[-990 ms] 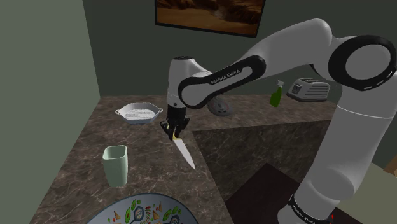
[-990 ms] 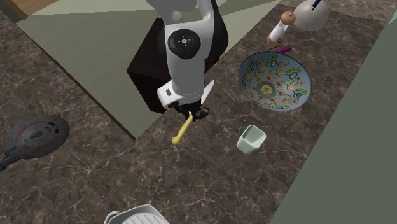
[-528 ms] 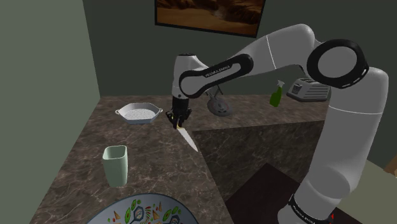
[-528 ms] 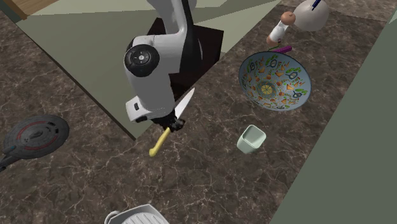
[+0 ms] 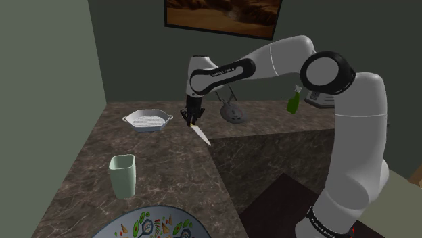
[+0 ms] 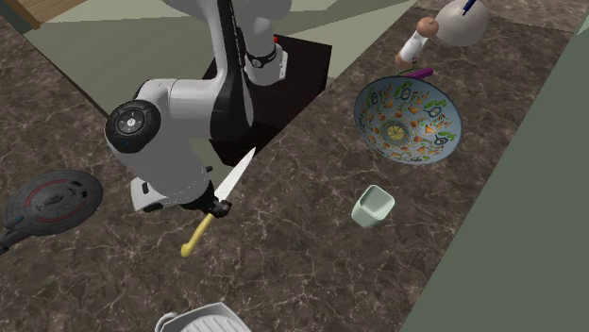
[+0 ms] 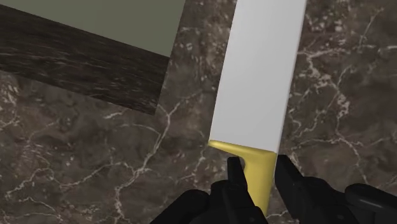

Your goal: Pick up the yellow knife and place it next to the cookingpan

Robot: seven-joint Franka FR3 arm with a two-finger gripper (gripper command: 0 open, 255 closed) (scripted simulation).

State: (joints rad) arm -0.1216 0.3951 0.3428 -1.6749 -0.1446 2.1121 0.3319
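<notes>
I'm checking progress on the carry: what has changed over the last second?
The arm swung the claw and the yellow-handled knife toward the second exterior view's left, nearer the dark pan. The claw stays shut on the knife; nothing was let go. The pan, pale green cup, patterned bowl and white dish have not moved.

Knife [image 7: 254, 108] with yellow handle and white blade, dark brown countertop [image 6: 302, 273] veined white (marble-like), bowl [image 6: 408, 118] patterned orange, green and blue on pale blue, pale green cup [image 6: 373, 206], dark pan [image 6: 52, 203] with red ring
</notes>
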